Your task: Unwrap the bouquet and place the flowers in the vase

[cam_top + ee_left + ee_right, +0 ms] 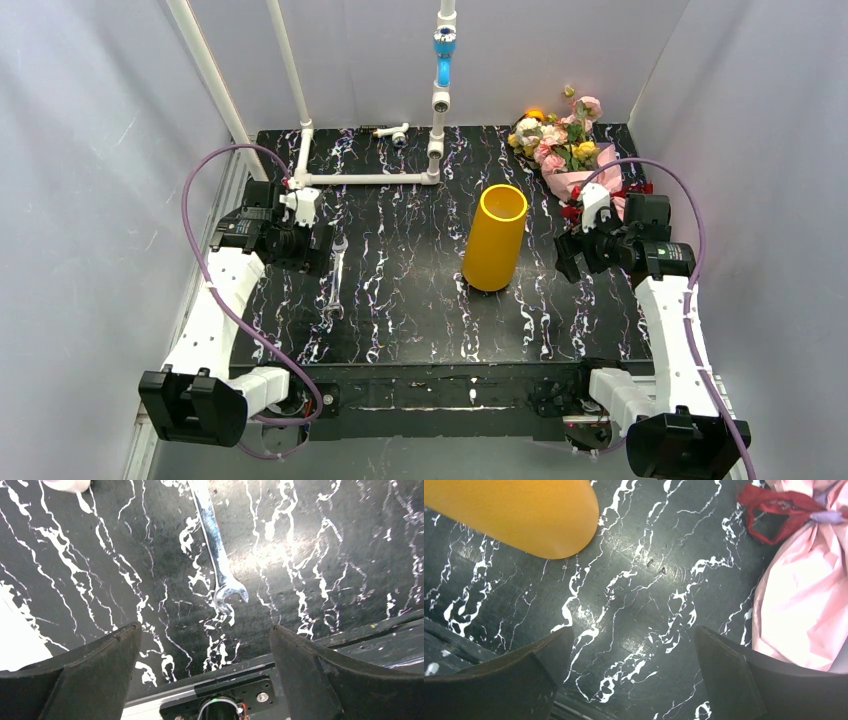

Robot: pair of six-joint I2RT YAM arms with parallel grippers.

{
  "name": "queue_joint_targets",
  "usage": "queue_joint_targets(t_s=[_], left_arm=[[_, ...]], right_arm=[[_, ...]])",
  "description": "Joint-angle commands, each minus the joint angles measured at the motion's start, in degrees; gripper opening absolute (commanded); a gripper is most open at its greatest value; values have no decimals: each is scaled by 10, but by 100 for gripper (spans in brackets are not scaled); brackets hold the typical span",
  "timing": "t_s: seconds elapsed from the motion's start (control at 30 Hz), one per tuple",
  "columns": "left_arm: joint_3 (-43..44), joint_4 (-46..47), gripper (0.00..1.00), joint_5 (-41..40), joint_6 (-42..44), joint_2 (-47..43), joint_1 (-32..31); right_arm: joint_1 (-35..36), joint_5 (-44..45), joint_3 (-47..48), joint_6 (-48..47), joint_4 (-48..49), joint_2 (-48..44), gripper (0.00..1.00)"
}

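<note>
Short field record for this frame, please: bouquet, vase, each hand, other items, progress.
bouquet: lying far right on the table, wrapped in pink paper, red ribbon tied
vase: upright, mid-table, no flowers in it
left hand: open, empty, above the wrench
right hand: open, empty, between vase and bouquet
other: white pipe at the far edge
progress: unwrapping not yet started

bouquet [566, 152] wrap: partly behind right arm [640, 248] | vase [514, 510]: fully in view
</note>
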Motion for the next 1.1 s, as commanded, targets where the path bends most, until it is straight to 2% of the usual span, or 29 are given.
queue_joint_targets(t_s=[0.0, 0.13, 0.23, 0.33, 0.43, 0.57, 0.8, 0.97, 1.07], left_arm=[[20, 35, 100, 50, -26, -18, -10], [5, 54, 100, 176, 12, -17, -28], [-30, 106, 100, 207, 8, -31, -80], [-100, 227, 100, 196, -24, -69, -142], [-178, 396, 100, 187, -66, -96, -193], [-214, 538, 100, 131, -79, -53, -275], [-211, 698, 100, 94, -91, 71, -392], [-201, 794, 100, 94, -120, 147, -416], [-190, 816, 100, 90, -124, 175, -425]], right_arm=[[-1, -56, -12, -84, -10, -2, 100], [-1, -79, -60, -153, 39, -28, 100], [-1, -103, -85, -196, 44, -32, 100], [0, -137, -119, -227, 54, -33, 100], [1, -163, -153, -220, 100, -43, 100], [7, -177, -186, -198, 163, -46, 100], [43, -162, -239, -117, 302, -29, 100], [126, -117, -251, -68, 362, 0, 100], [171, -96, -256, -22, 406, 14, 100]])
